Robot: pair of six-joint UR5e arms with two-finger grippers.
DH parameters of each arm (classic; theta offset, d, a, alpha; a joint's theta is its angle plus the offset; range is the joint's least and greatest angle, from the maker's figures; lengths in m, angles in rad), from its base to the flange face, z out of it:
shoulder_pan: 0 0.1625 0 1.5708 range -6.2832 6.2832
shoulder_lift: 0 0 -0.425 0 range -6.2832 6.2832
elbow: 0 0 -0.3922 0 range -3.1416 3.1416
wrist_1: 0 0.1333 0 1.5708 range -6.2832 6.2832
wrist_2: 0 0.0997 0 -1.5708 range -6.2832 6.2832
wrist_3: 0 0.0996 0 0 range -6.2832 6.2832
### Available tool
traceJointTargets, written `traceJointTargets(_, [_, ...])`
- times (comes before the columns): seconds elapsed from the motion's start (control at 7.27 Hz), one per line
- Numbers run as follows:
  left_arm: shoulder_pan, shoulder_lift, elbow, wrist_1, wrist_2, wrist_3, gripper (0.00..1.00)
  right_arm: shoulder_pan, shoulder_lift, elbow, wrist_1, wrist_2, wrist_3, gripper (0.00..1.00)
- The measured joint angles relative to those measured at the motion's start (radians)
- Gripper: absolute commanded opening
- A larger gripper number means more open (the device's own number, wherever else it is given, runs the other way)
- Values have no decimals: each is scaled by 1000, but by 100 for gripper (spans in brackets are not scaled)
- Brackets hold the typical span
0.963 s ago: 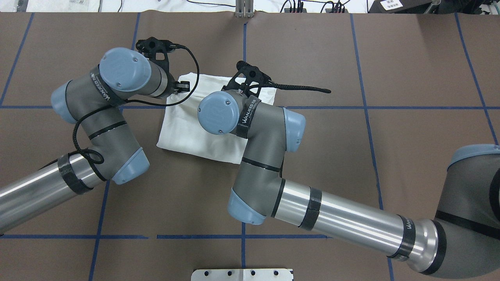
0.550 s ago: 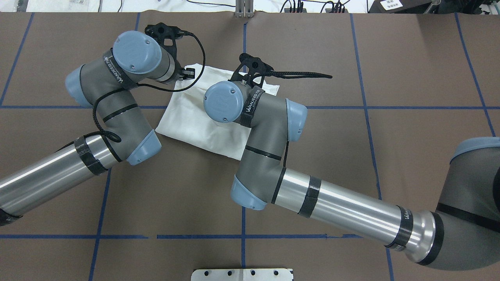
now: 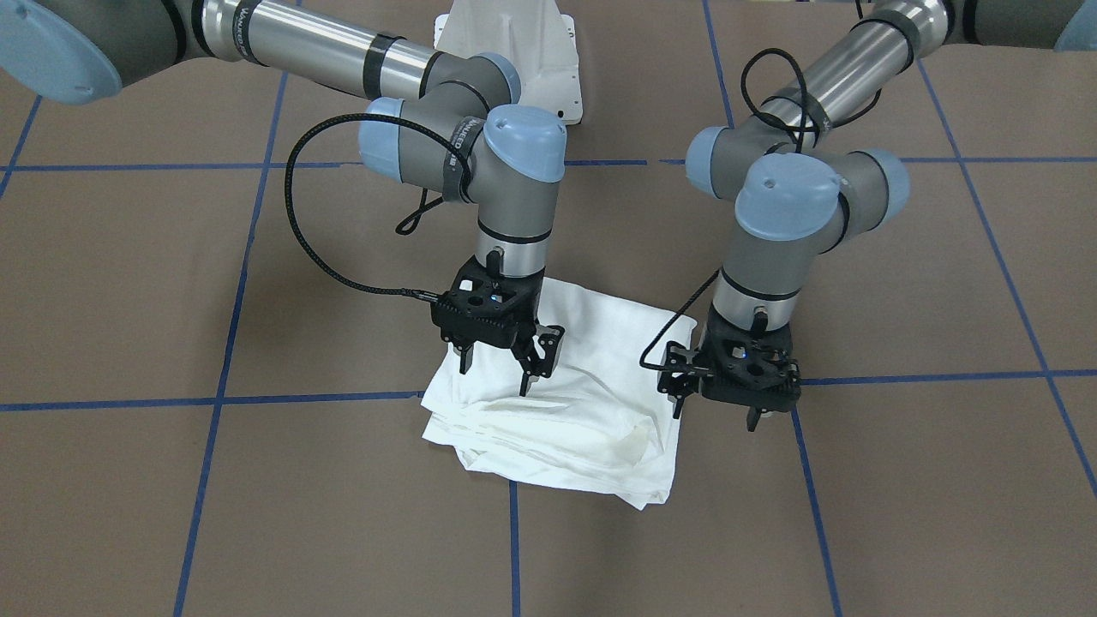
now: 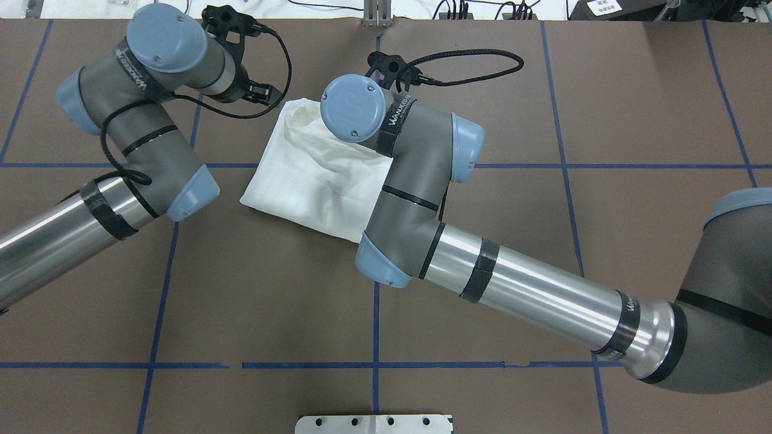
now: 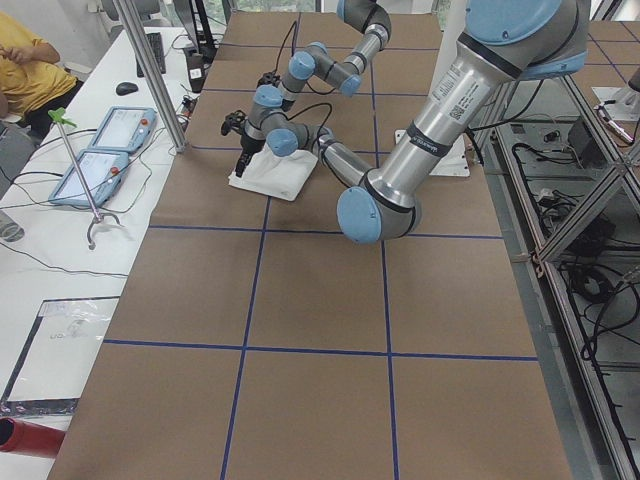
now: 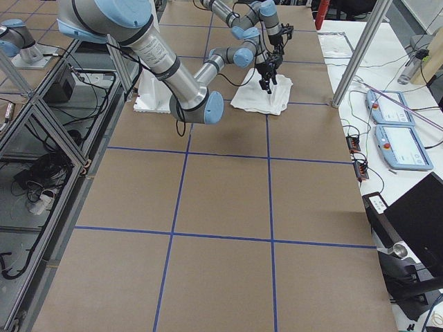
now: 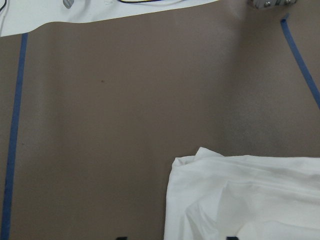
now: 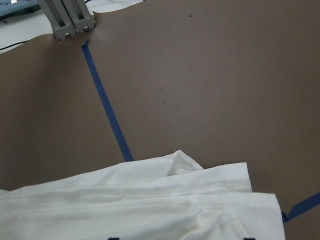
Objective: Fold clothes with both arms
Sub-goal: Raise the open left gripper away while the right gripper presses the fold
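Observation:
The clothes are one white shirt (image 3: 566, 411), folded into a rumpled bundle on the brown table (image 3: 257, 283); it also shows in the overhead view (image 4: 301, 175). In the front view my right gripper (image 3: 497, 364) hangs open just over the bundle's left part, with nothing between its fingers. My left gripper (image 3: 716, 411) stands open beside the bundle's right edge, off the cloth. Overhead, the left gripper (image 4: 260, 93) sits just outside the shirt's far left corner. The right wrist hides its own gripper there. Both wrist views show the shirt's edge (image 7: 250, 200) (image 8: 140, 200) below widely spread fingertips.
A white metal base plate (image 3: 514, 43) lies at the robot's side of the table. Blue tape lines (image 4: 376, 313) grid the surface. An aluminium post (image 4: 377, 15) stands at the far edge. Black cables (image 3: 300, 223) loop from both wrists. A person (image 5: 25, 60) sits beyond the table's far side.
Both grippers moved toward the table's far edge. The left one slid off the shirt's far left corner and out to the left. The shirt's far edge now lies rumpled.

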Motion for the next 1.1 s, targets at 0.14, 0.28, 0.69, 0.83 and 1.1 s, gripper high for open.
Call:
traceJointTargets(0.14, [-26,44,-8,-52,-27,66,100,-20,5,-6,1,3,1,95])
traceJointTargets(0.28, [-38,78,-10,-99,-48,94,100,-36,18,-31,1,-5,1,89])
traceJointTargets(0.69, [-44,101,-12,-132,-60,102,100,-11,65,-184,71,-50,-1,81])
traceJointTargets(0.83, [-44,102,-12,-133,-60,101,100,7,69,-228,103,-55,4,80])
traceJointTargets(1.1, [-43,103,-12,-133,-59,98,100,18,72,-268,124,-57,45,53])
